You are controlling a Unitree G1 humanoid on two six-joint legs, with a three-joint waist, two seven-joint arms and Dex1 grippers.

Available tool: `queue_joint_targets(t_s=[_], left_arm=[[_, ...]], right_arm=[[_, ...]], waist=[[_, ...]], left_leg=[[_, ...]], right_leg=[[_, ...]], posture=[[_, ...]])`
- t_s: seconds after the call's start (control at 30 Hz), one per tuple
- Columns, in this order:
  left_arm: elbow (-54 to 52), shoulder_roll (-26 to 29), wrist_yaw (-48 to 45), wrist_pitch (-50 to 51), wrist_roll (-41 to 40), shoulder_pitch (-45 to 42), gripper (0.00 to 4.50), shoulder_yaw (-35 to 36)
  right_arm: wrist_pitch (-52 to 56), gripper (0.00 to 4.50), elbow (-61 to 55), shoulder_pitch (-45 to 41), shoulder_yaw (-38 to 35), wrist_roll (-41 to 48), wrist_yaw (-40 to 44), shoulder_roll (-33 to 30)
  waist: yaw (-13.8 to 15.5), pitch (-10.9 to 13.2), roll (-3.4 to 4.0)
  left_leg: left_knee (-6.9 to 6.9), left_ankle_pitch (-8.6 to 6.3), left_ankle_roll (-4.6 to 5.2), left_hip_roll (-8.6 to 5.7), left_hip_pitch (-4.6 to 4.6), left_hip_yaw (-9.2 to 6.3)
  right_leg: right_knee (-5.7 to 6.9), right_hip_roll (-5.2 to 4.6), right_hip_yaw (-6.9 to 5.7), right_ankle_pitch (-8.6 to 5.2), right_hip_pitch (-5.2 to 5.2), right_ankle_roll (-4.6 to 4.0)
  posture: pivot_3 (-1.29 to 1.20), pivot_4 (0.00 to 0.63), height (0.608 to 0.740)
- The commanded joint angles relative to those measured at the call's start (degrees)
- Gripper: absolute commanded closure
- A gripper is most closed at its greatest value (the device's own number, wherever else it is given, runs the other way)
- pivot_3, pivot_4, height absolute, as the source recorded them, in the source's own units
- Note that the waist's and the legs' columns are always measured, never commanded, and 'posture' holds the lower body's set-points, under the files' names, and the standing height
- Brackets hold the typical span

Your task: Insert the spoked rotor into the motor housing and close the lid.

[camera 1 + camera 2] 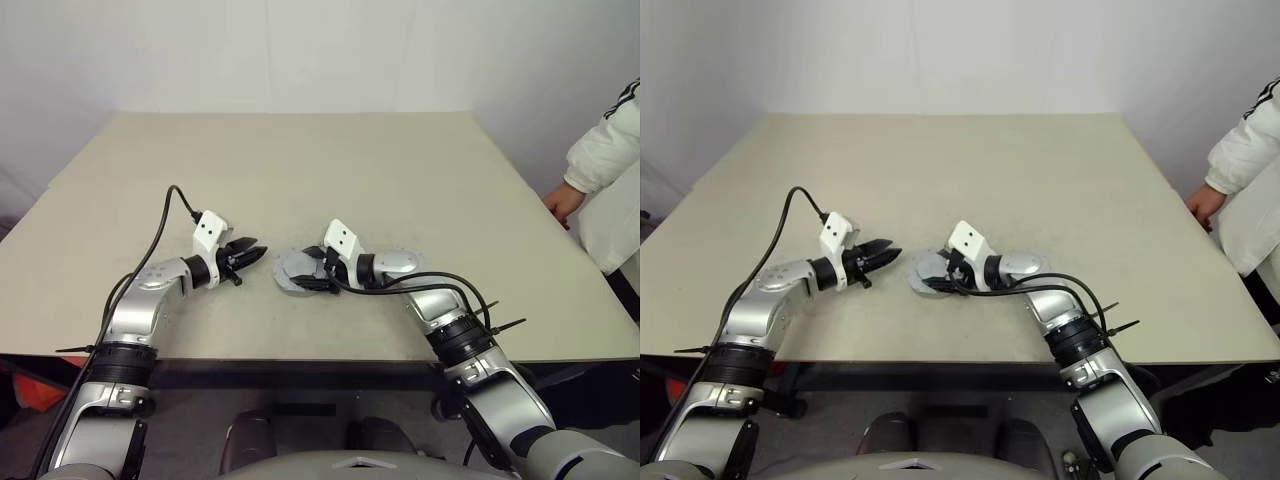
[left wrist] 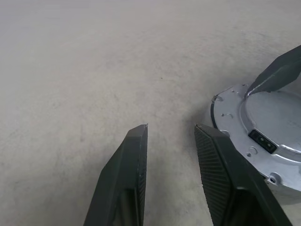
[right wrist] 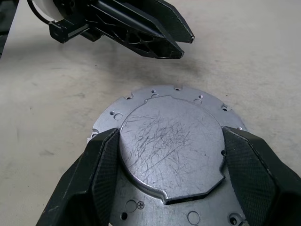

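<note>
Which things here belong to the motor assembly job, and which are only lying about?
Belongs to the job:
- motor housing
- left gripper
- right gripper, over the housing

Just there:
- person's hand at the table edge

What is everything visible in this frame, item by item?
Flat beige table: one, beige, under everything.
Round silver-grey metal part with a scratched raised centre plate: one, silver-grey, near the table's front edge, between the two claws.
Person's hand and white sleeve: one each, at the table's right edge.
Left claw: one, black, open and empty, just left of the silver-grey part.
Right claw: one, black, over the silver-grey part.
</note>
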Motion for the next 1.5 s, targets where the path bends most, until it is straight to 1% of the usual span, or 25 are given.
queue_joint_targets(t_s=[0.03, 0.7, 0.97, 1.13, 1.37, 1.43, 1.5], left_arm=[[-2.19, 0.14, 0.12, -0.24, -0.60, -0.25, 2.84, 0.65], [-3.16, -0.14, 0.46, 0.14, -0.89, 0.55, 2.84, 0.53], [-2.62, -0.18, 0.44, -0.03, -0.74, 0.20, 2.84, 0.62], [-2.67, -0.27, 0.48, 0.06, -0.77, 0.15, 2.84, 0.58], [-6.19, -1.77, 0.90, 3.99, -3.09, 1.16, 2.84, 0.65], [-7.51, -2.57, 0.97, 5.20, -4.81, 1.53, 3.23, 1.42], [-8.37, -3.12, 1.19, 5.84, -6.28, 1.69, 3.80, 2.38]], right_arm=[[-0.21, 1.56, 0.77, -0.73, 0.69, -0.82, 0.16, -0.29], [0.70, 1.56, 2.37, -1.98, -0.05, -0.46, -0.53, -0.10], [0.55, 1.56, 1.80, -0.82, 0.97, -0.95, 0.49, -1.11], [1.23, 1.56, 4.10, -0.76, 1.92, -2.41, -0.96, -0.78], [1.69, 1.56, 6.03, -1.14, 2.18, -2.95, -1.81, -0.95], [1.61, 1.56, 6.04, -1.17, 2.20, -2.92, -1.81, -1.00], [1.60, 1.56, 5.99, -1.14, 2.22, -2.97, -1.94, -1.07]], waist=[[0.00, 0.00, 0.00], [-0.01, 0.00, -0.01], [0.02, 0.00, 0.00], [0.03, -0.01, -0.01], [0.01, -0.03, -0.01], [0.02, -0.03, -0.01], [0.03, -0.03, -0.01]], left_leg=[[0.00, 0.00, -0.01, 0.00, 0.00, 0.00], [0.01, 0.01, -0.01, 0.00, 0.00, 0.00], [0.01, 0.01, -0.01, -0.01, -0.01, 0.00], [0.01, 0.01, -0.01, -0.01, 0.00, 0.00], [0.01, 0.01, -0.01, -0.01, 0.30, 0.00], [0.01, 0.00, 0.00, -0.01, 0.41, 0.00], [0.01, -0.02, 0.03, -0.01, 0.46, 0.00]], right_leg=[[0.01, 0.00, 0.00, 0.00, 0.00, 0.00], [0.02, 0.00, 0.00, 0.00, 0.01, 0.00], [0.01, 0.00, 0.00, 0.00, 0.01, 0.00], [0.01, 0.00, 0.00, 0.00, 0.01, 0.00], [0.01, -0.02, 0.01, -0.02, 0.34, 0.03], [0.01, -0.02, 0.01, -0.15, 0.45, 0.25], [0.01, -0.02, 0.01, -0.21, 0.51, 0.35]], posture=[[0.00, 0.000, 0.740], [0.00, 0.000, 0.740], [0.00, 0.000, 0.740], [0.00, 0.000, 0.740], [0.00, 0.000, 0.740], [0.00, 0.000, 0.740], [0.00, 0.000, 0.740]])
